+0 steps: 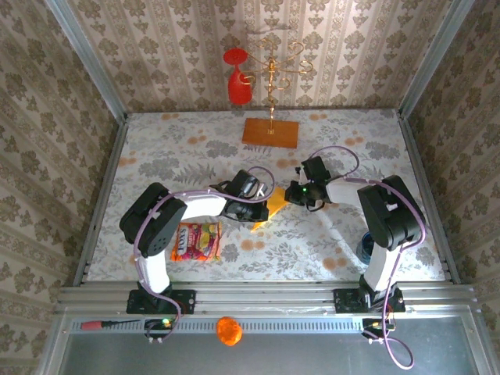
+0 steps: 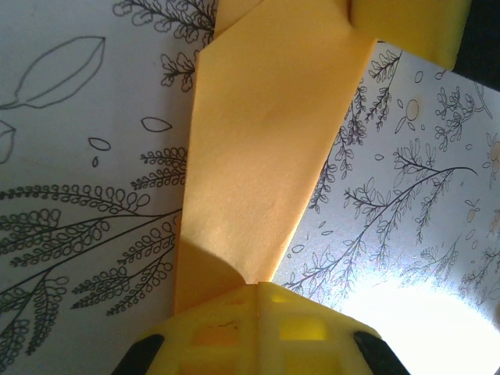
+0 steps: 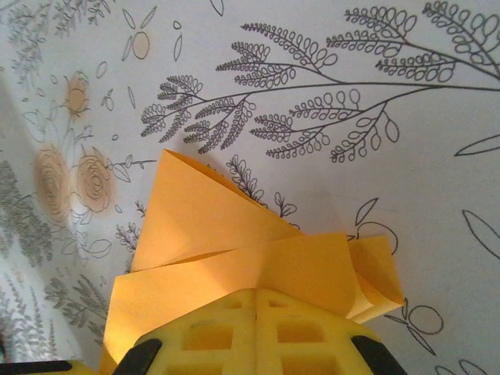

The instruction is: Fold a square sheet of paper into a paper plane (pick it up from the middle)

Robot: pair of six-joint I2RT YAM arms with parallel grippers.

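Left gripper (image 2: 256,306): the yellow fingertips are pressed together, pinching one end of the folded sheet of paper (image 2: 262,148). In the left wrist view, the paper runs away from the fingertips as a long folded band lying on the floral tablecloth (image 2: 86,234).

Right gripper (image 3: 256,312): the fingertips are likewise pressed together, pinching the sheet from the opposite side. Layered flaps fan out beyond them, with one pointed flap extending to the upper left and a smaller curled fold at the right.

In the top view, both grippers meet near the table centre with the yellow-orange paper between them. A printed snack packet (image 1: 197,241) lies beside the left arm, well apart from the paper. A brownish-orange board (image 1: 270,132) with a gold stand (image 1: 271,74) sits at the far side.
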